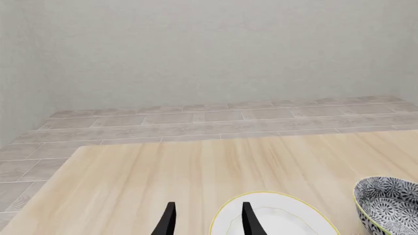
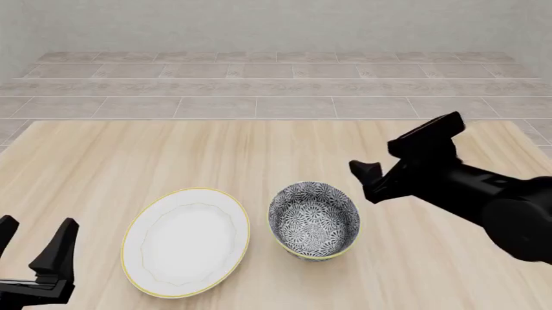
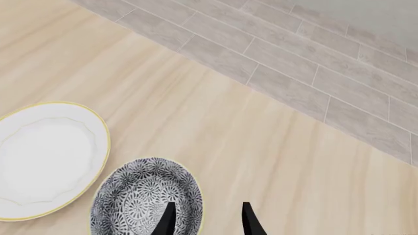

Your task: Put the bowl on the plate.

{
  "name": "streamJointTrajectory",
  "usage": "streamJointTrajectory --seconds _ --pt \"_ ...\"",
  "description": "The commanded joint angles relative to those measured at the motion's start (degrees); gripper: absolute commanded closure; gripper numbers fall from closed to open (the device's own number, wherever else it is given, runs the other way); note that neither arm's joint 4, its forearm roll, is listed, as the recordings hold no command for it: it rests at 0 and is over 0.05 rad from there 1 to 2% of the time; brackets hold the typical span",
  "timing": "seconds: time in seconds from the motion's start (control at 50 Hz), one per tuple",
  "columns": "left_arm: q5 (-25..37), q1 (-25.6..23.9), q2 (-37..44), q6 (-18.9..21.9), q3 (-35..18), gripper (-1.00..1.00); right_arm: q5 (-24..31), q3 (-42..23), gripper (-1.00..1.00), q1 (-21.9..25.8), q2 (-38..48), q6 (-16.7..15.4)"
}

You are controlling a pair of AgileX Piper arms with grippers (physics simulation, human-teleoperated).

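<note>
Bowl: on the worktop, upright, just beside the plate, not on it. Plate: bare. My right claw: released, empty, raised near the bowl's rim. My left claw: released, idle beside the plate. Progress, as I judge: 0 steps done; grasp, lift, placing remain.

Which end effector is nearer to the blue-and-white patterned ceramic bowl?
Right. The right end effector hangs just beside the blue-and-white patterned ceramic bowl; the left end effector is beyond the plate.
</note>
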Motion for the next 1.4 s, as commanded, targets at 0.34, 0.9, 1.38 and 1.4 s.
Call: streamJointTrajectory --seconds 0.34,0.9,1.38,1.4 --pt "1.2 -0.1 -1.1 0.1 -0.1 -1.00 -4.0 1.3 -1.00 -1.0 4.9 -0.2" --pt "1.0 0.0 -1.0 0.2 0.0 -1.00 -8.2 2.3 -1.00 -1.4 10.3 0.3" --pt "2.1 -0.3 -2.2 0.2 0.3 -1.00 -11.1 3.2 -1.00 -1.4 13.8 0.9" --pt "1.5 -0.3 -1.7 0.2 0.4 -1.00 -11.2 3.2 -1.00 -1.3 14.0 1.0"
